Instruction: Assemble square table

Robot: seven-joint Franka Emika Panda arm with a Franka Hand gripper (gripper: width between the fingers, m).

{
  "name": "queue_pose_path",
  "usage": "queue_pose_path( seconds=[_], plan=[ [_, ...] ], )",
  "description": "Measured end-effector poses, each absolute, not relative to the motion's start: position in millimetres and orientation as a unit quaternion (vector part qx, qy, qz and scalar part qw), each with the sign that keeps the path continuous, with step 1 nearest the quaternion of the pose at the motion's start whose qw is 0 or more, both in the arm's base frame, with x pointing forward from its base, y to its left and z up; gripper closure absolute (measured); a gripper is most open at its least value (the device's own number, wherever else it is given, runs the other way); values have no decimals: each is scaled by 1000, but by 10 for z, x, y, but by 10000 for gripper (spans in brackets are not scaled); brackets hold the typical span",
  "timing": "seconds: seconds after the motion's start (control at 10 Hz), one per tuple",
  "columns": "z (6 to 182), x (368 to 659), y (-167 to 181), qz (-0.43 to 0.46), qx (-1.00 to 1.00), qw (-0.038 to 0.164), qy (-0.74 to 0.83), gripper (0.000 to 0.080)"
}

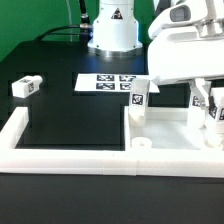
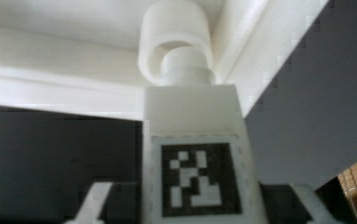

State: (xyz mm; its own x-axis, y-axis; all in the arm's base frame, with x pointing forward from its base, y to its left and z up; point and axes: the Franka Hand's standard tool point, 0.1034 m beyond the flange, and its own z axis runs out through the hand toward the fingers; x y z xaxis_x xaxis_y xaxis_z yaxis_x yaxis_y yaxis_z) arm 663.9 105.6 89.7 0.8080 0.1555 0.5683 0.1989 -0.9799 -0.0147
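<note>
The white square tabletop [image 1: 165, 132] lies at the exterior view's right, inside the corner of the border wall. One white leg [image 1: 140, 95] with a tag stands upright at its far left corner. Another leg [image 1: 25, 87] lies loose on the black table at the far left. My gripper [image 1: 203, 104] is over the tabletop's right part, shut on a third leg [image 1: 191, 118]. In the wrist view this held leg [image 2: 193, 130] fills the middle, tag toward the camera and round peg [image 2: 178, 50] pointing at the white tabletop [image 2: 50, 50]. My gripper [image 2: 193, 208] clamps its near end.
The long low white border wall [image 1: 60, 155] runs along the front and up the left side. The marker board [image 1: 110, 84] lies behind the tabletop. The robot base [image 1: 112, 30] stands at the back with cables beside it. A round boss [image 1: 143, 143] shows at the tabletop's front left corner.
</note>
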Motion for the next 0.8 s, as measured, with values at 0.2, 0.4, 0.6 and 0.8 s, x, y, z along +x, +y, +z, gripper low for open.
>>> queue_pose_path(
  seconds=[0.2, 0.4, 0.6, 0.8],
  plan=[
    [891, 6660, 1087, -303, -948, 37, -94, 509],
    [892, 6713, 1042, -311, -945, 35, -91, 509],
    [893, 6721, 1018, -314, -945, 34, -90, 509],
    [902, 6717, 1024, -314, -944, 34, -91, 509]
  ],
)
